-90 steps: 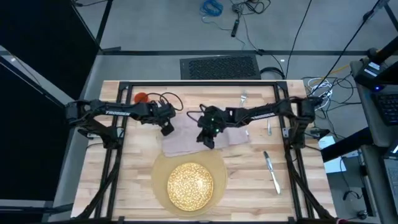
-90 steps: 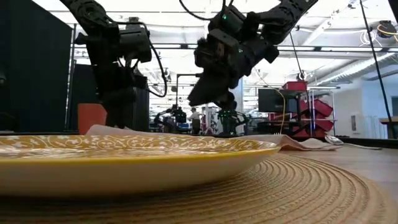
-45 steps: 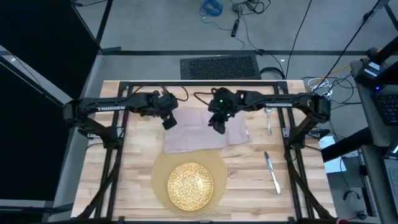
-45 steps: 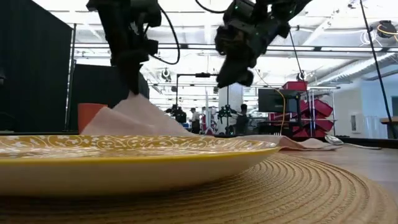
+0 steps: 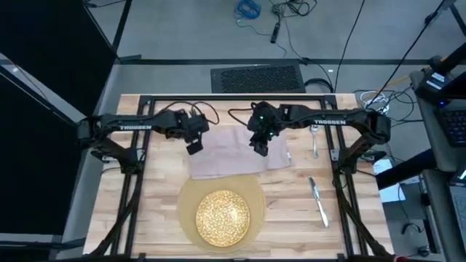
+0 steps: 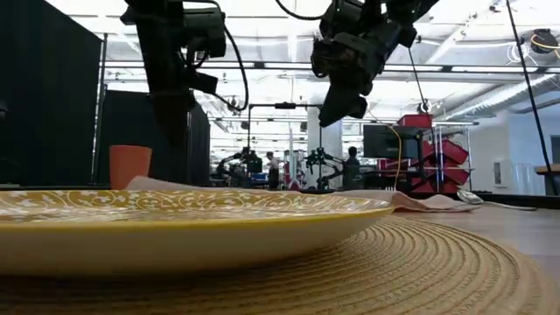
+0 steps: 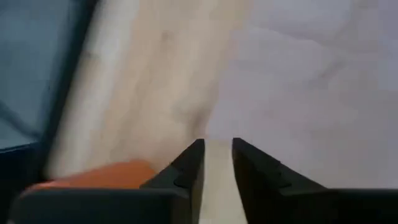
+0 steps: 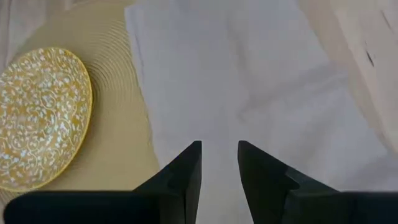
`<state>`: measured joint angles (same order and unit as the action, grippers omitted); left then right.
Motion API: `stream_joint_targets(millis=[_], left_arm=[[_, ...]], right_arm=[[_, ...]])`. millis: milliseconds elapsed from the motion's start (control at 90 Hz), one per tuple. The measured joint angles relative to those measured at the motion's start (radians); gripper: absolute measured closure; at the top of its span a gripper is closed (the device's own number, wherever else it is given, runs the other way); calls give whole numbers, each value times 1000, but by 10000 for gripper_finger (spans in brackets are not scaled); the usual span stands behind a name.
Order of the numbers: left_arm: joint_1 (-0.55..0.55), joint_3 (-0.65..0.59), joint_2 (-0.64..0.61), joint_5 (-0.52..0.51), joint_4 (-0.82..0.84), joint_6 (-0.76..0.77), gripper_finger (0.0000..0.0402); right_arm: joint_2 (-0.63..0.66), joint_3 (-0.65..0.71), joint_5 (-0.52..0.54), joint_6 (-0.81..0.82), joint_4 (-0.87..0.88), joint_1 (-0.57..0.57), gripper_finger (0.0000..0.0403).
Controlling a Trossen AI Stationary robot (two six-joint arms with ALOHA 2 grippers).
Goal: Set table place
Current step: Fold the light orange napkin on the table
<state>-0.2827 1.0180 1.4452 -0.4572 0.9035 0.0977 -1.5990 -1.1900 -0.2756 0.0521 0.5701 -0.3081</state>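
The pinkish-grey napkin (image 5: 240, 156) lies flat on the table (image 5: 291, 196), its near edge touching the round tan mat (image 5: 188, 196). The gold-speckled plate (image 5: 220, 217) sits on that mat. My left gripper (image 5: 194, 148) hangs open above the napkin's left edge, with wood showing between its fingers (image 7: 217, 146). My right gripper (image 5: 260, 148) hangs open above the middle of the napkin (image 8: 249, 93), well clear of it (image 6: 337, 114). The orange cup (image 6: 129, 166) stands at the far left, under my left arm in the high view.
A knife (image 5: 318, 201) lies on the wood to the right of the mat. A spoon (image 5: 314, 148) lies right of the napkin, and a fork (image 5: 285, 114) lies near the far edge. Black rails frame the table top.
My left gripper lifted the napkin's left part into a peak, then let go, and the cloth has dropped flat again. My right gripper has risen off the napkin and moved toward the far right.
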Motion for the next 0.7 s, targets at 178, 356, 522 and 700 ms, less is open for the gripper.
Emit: stream_joint_targets(millis=[178,356,522,700], left_arm=[[-11,0,0,225,0,66,300],[104,-12,0,431,-7,129,299],[212,-32,0,430,48,236,299],[231,-33,0,393,85,443,299]], right_arm=[[0,1,68,-15,25,-24,312],[0,1,67,-49,25,-47,312],[0,1,67,-78,13,-67,312],[0,1,67,-102,9,-79,312]])
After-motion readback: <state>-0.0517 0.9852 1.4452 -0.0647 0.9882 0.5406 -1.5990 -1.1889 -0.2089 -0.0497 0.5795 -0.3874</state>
